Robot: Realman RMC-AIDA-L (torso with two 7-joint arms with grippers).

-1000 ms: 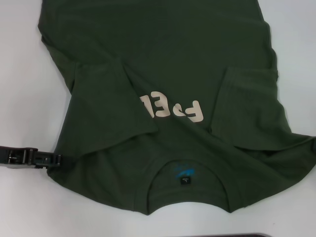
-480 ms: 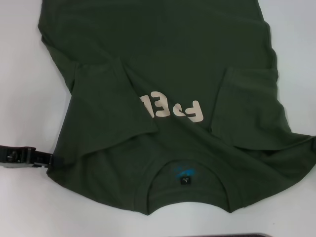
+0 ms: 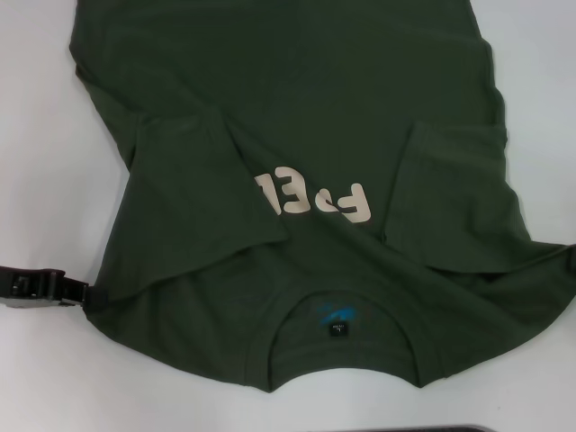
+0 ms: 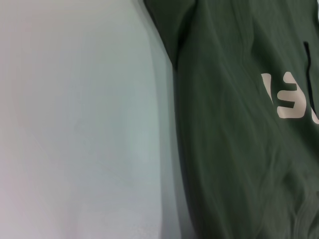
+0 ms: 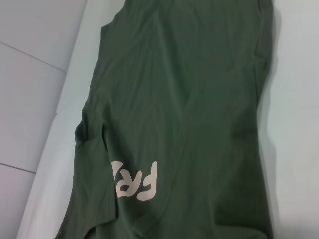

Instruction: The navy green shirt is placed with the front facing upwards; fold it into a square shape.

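The navy green shirt (image 3: 342, 99) lies front up on the white table, its collar nearest me and the black neck label (image 3: 337, 329) showing. Both sleeves are folded inward over the chest, the left one (image 3: 198, 198) and the right one (image 3: 450, 198), flanking the cream letters (image 3: 315, 200). My left gripper (image 3: 83, 292) is low over the table at the shirt's left edge, its tip right at the cloth near the shoulder. The left wrist view shows the shirt (image 4: 234, 149) beside bare table. In the right wrist view the shirt (image 5: 199, 99) is seen from above. My right gripper is out of view.
White tabletop (image 3: 36, 135) surrounds the shirt on the left and right. A dark strip (image 3: 450, 428) shows at the near edge of the head view. In the right wrist view the table edge and pale floor (image 5: 30, 74) lie beyond the shirt.
My left gripper has nearly closed at the shirt's edge. The shirt's left side has settled slightly; the rest has not moved.
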